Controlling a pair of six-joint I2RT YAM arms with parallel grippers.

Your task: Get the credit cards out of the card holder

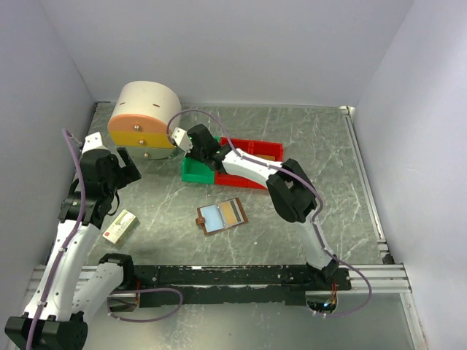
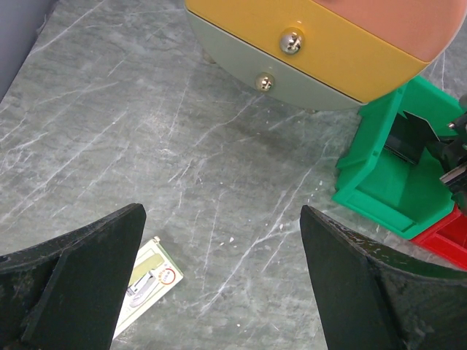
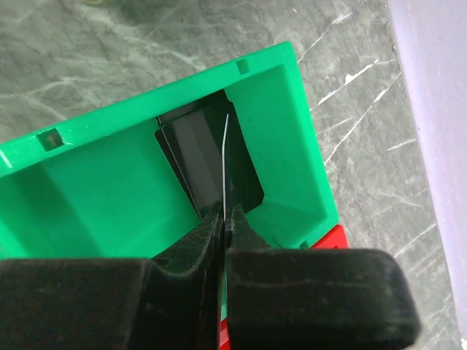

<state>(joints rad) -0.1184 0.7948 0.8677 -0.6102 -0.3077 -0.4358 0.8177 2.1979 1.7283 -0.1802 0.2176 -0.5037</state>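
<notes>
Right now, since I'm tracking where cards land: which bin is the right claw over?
The green bin, not the red bin beside it: the right claw, shut on a thin card held edge-on, hangs above its green floor.

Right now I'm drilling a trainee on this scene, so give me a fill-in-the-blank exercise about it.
The right gripper is shut on a thin ____.
The bin below it is ____.
The card holder lies ____ on the table.
The left gripper holds ____.
Missing: card, green, open, nothing.
</notes>
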